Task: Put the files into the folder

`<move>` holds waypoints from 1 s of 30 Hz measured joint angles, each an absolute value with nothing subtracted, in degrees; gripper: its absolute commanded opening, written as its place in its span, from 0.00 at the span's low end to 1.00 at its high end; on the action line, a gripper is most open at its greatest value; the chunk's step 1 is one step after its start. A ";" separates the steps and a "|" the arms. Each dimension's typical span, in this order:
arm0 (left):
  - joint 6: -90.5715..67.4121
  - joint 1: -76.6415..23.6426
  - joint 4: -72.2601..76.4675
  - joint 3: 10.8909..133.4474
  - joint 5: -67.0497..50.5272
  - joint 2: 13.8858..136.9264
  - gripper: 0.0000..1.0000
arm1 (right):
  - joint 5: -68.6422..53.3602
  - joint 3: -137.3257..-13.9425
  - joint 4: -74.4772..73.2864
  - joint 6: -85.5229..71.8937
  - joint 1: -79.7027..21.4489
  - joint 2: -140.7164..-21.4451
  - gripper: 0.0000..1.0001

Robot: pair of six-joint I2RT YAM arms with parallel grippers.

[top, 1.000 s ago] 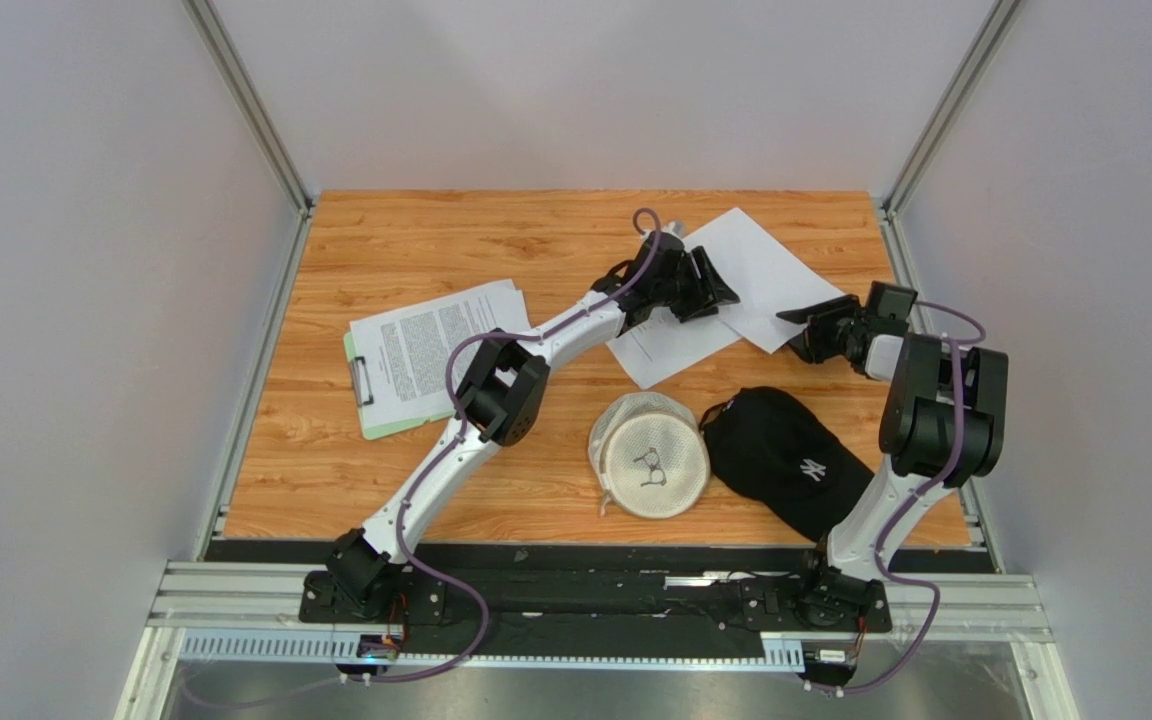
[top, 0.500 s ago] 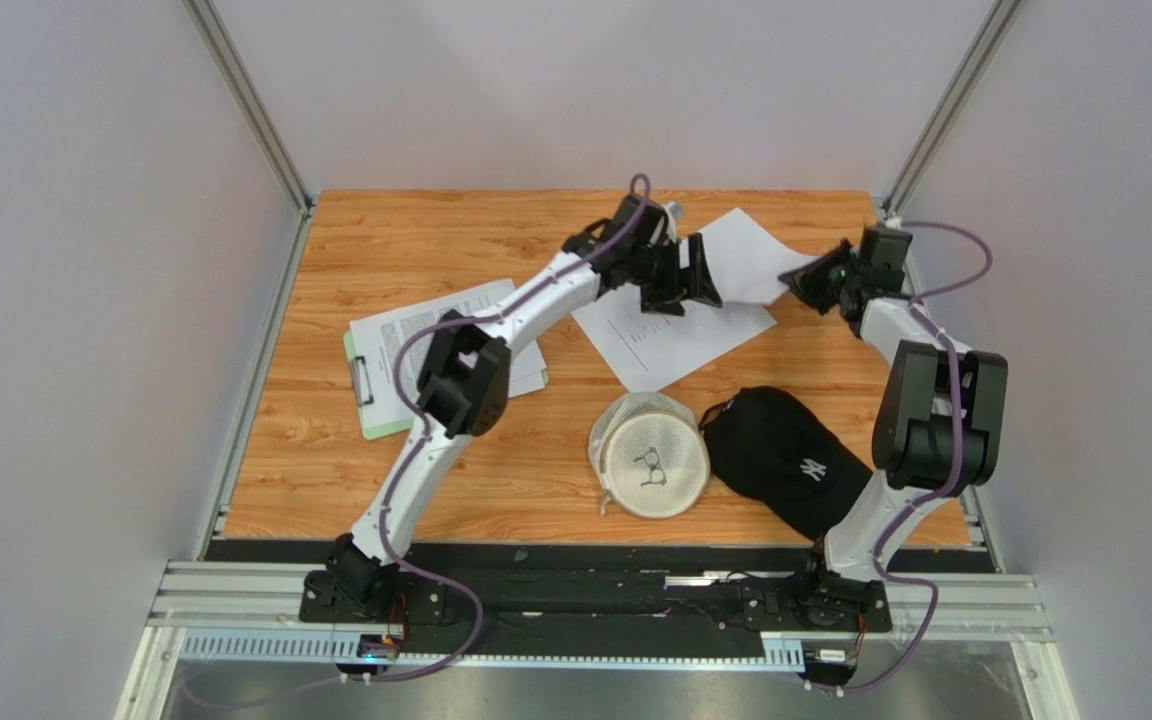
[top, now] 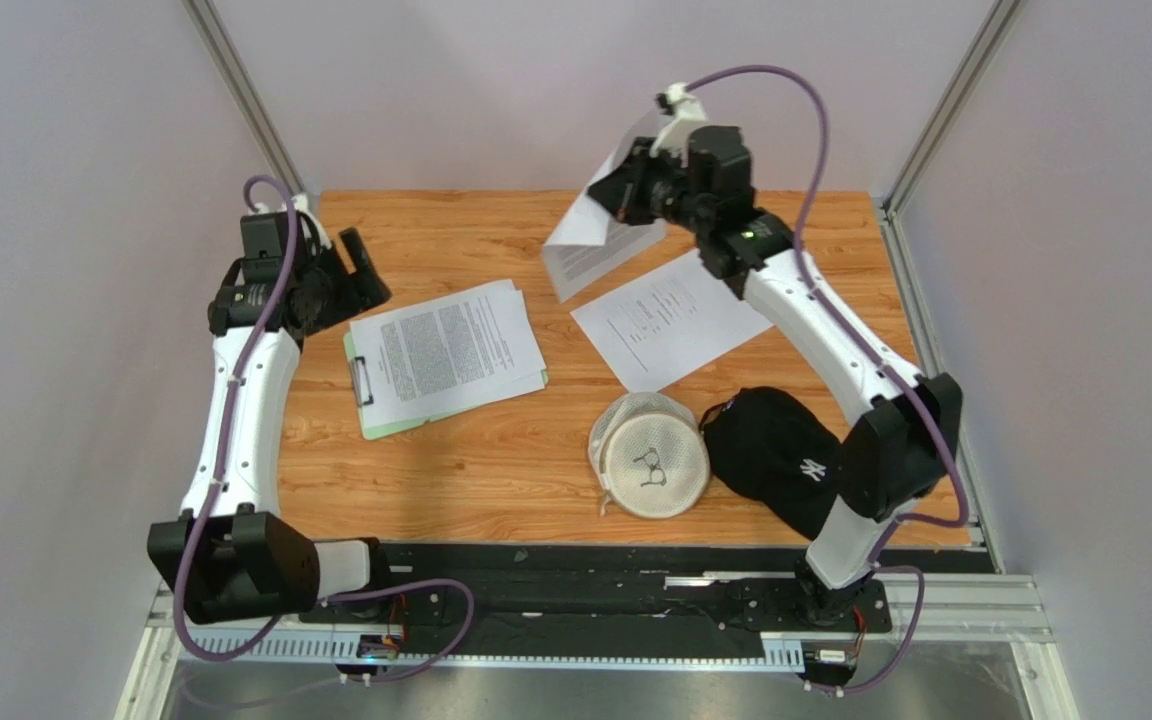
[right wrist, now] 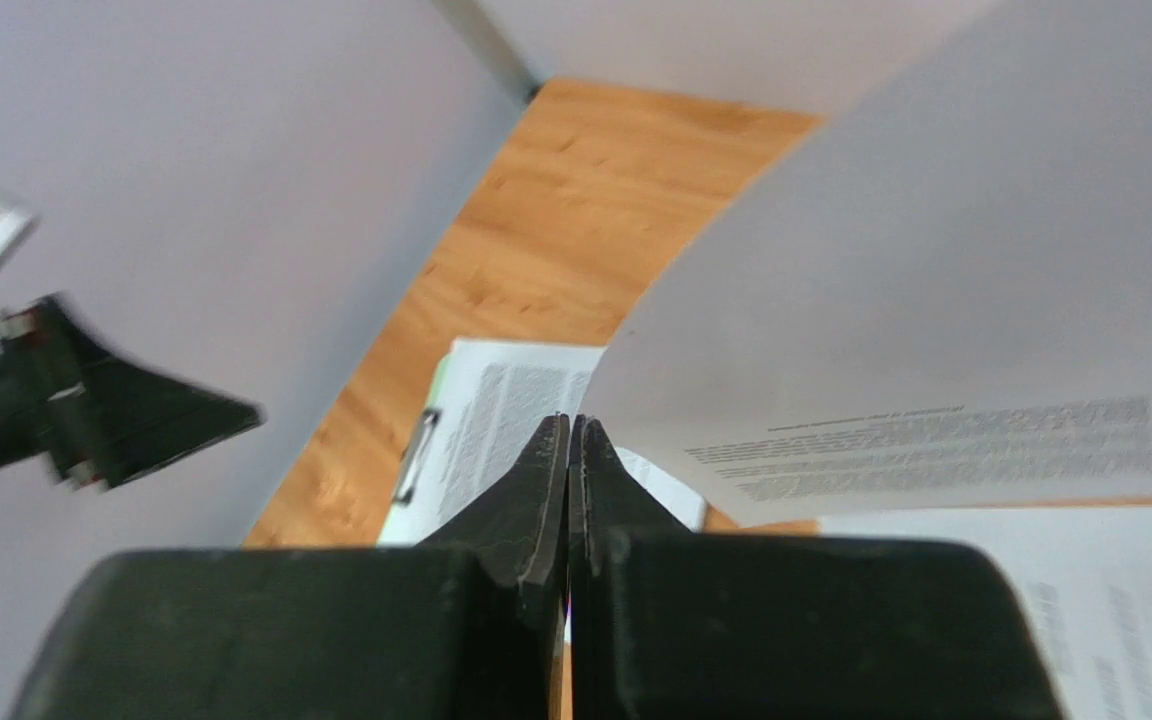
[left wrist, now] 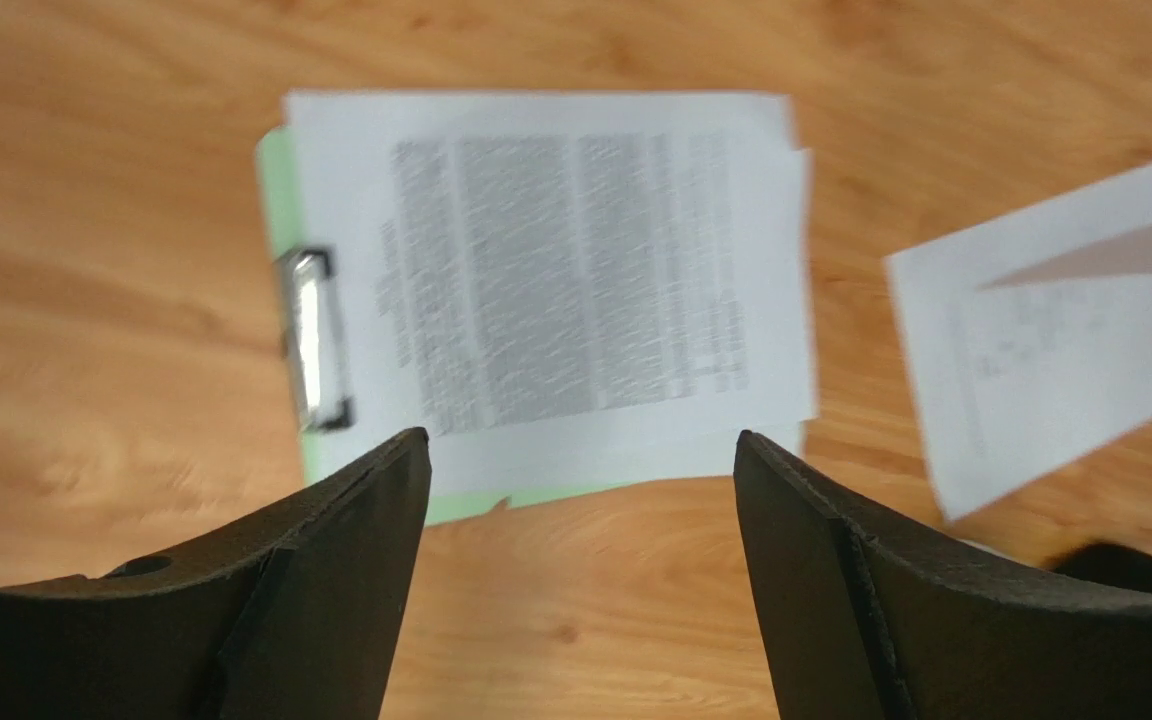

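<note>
Files (top: pixel 447 345) with dense black print lie stacked on the folder (left wrist: pixel 274 195), ahead of and below the left end effector (left wrist: pixel 575 450), which hangs empty with its jaws wide, just off the clip (left wrist: pixel 312 338) end. The right end effector (right wrist: pixel 567 428) is pinched tight on the edge of one sheet (top: pixel 593 233), lifted well clear of the desk (top: pixel 432 495). This sheet bows and droops away from the jaws toward the folder side. A loose sheet (top: pixel 668 318) lies flat on the desk below and behind that end effector, apart from the folder.

The grip is the weak point. Only a thin margin of paper sits between the jaws, so a quick swing could let the sheet slide out or flap and fold. Because it hangs limp, its free edge would likely touch down first; if that edge drags across the stack, it may curl under or push the stacked pages askew. Whether the clip bites on those pages cannot be told, so they may shift easily. Both arms also converge on the folder, and a crowded approach could knock them together.

The held sheet is white, plain on its upper face, with a few lines of small print near one edge. The folder is pale green and shows only as a border around the stack.
</note>
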State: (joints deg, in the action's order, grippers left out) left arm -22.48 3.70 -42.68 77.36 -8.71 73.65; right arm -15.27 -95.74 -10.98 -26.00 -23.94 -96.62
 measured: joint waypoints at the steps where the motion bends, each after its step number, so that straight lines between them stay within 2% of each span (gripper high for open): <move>1: -21.74 5.58 -43.75 75.59 -7.07 73.19 0.84 | -15.90 -97.58 -11.29 -25.28 -26.63 -98.54 0.00; 5: -20.03 11.81 -46.09 69.54 -4.25 77.12 0.86 | -20.93 -103.44 -13.10 -24.36 -34.11 -105.47 0.00; 8: -19.94 15.38 -46.11 66.08 -3.44 81.06 0.87 | -26.63 -103.39 -12.27 -27.38 -36.29 -107.46 0.00; 17: -19.97 16.25 -43.72 66.46 -0.03 95.39 0.85 | -36.77 -98.80 -2.74 -34.79 -34.13 -107.68 0.00; 20: -19.18 16.25 -43.83 67.48 -0.62 99.15 0.81 | -39.59 -96.14 -1.19 -36.49 -32.95 -108.81 0.00; 27: -15.92 16.25 -44.01 72.44 -0.64 105.71 0.60 | -44.18 -93.54 2.44 -38.44 -30.85 -118.65 0.00; 30: -14.94 16.21 -44.18 72.79 -1.04 106.83 0.59 | -44.73 -92.55 2.39 -38.81 -30.50 -122.56 0.00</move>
